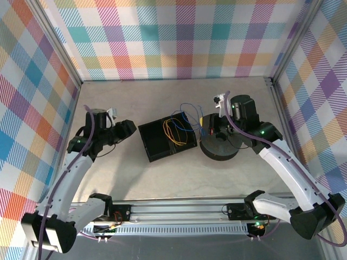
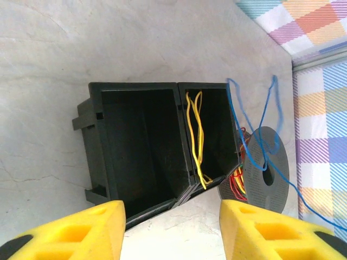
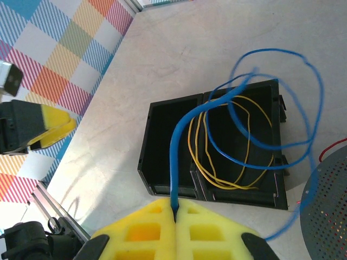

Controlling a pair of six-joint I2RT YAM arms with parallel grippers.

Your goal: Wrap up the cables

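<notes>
Pastel plaid walls [image 1: 179,38] surround a pale marbled tabletop [image 1: 162,179].

You had nothing to read at that moment: no lettering, label, brand, number or sign came through legibly on anything in your three views.
</notes>
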